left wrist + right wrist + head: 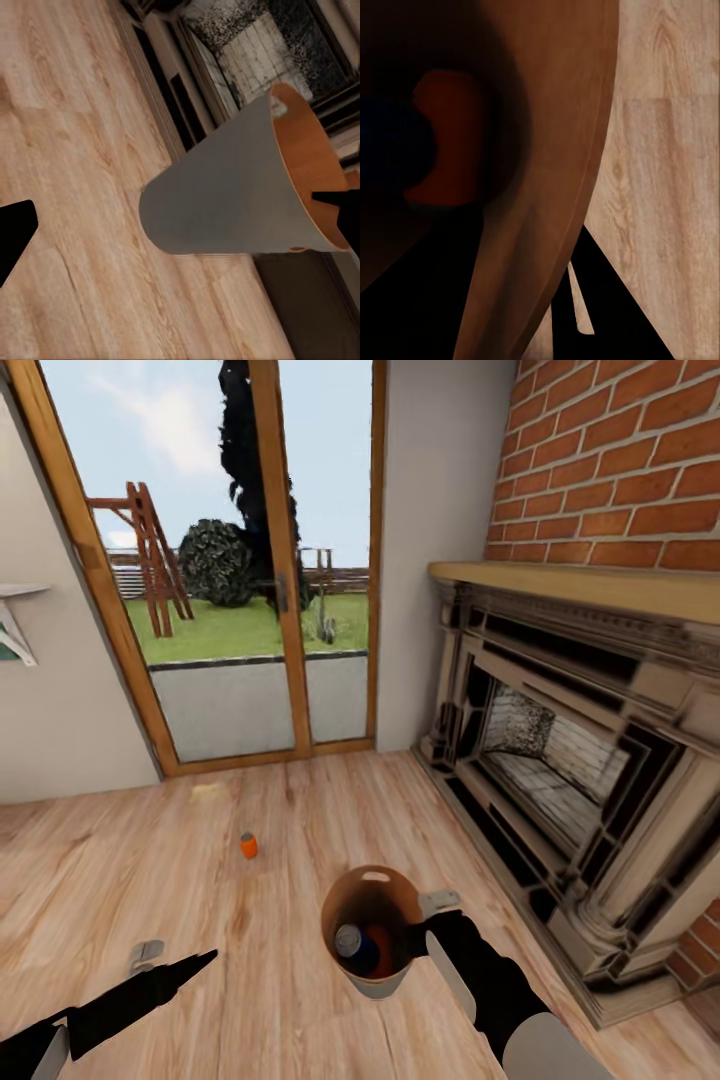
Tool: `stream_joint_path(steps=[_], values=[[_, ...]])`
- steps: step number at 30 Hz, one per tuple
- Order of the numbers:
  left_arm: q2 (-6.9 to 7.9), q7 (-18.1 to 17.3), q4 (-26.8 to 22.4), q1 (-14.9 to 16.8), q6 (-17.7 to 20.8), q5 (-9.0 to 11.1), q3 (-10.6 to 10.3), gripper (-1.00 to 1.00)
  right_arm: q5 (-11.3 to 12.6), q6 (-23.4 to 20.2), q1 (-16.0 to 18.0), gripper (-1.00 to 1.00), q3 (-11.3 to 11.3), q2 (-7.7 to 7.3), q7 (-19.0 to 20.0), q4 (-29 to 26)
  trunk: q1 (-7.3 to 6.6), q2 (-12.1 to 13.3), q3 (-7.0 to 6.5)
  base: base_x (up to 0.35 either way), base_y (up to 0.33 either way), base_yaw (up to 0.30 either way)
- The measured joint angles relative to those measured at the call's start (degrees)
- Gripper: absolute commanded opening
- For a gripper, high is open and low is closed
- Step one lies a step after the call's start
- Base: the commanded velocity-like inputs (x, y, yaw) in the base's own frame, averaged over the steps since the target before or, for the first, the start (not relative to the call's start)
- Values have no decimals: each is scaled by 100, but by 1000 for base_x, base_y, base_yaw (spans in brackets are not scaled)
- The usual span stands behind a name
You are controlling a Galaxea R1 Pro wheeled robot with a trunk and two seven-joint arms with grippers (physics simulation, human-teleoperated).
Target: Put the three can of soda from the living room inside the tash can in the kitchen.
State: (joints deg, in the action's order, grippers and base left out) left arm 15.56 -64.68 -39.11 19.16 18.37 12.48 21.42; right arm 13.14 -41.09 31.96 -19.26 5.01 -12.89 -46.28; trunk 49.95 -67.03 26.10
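Nearest: right hand [425, 932], black, clamped over the rim of the small round bin [372, 932], pale grey-white outside, brown inside; the head view shows the bin carried above the pale wood floor [150, 880], near the floor's fireplace edge.
Left hand: black hand [190, 964] low over the floor beside the bin, holding nothing; whether its fingers stand apart or together I cannot tell.
Loose can: one small orange cylindrical soda can [248, 846] stands upright on the floor, long axis vertical, well apart from both hands.
Key relation: loose can lies ahead of the robot, toward the floor's glass-door edge; it sits closer to the left hand's side, so the free left arm looks the better one to reach it.
In the bin: dark blue can with silver top [350, 942] and an orange can [379, 950] beside it.
Count: cans three, two inside, one outside; bins one.
Place: brick fireplace [590, 760] and wood-framed glass doors [250, 560] suggest the living room; kitchen trip not yet made, in my judgement.
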Motion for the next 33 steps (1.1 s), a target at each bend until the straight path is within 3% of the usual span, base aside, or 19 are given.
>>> stream_joint_path(steps=[11, 16, 33], values=[[0, -1, -2, -1, 2, 1, -4, 100, -136, -27, -1, -100, 4, -2, -6, 3, 0, 0, 6, 340, 10, 61], [0, -1, 0, 0, 7, 0, -2, 100, -35, -8, 0, -100, 1, -1, -3, 1, 0, 0, 19, 344, 0, 167], [0, 4, 0, -1, 9, 0, 3, 100, -90, -17, 0, -100, 3, -1, -4, 3, 0, 0, 23, 344, 13, 12]])
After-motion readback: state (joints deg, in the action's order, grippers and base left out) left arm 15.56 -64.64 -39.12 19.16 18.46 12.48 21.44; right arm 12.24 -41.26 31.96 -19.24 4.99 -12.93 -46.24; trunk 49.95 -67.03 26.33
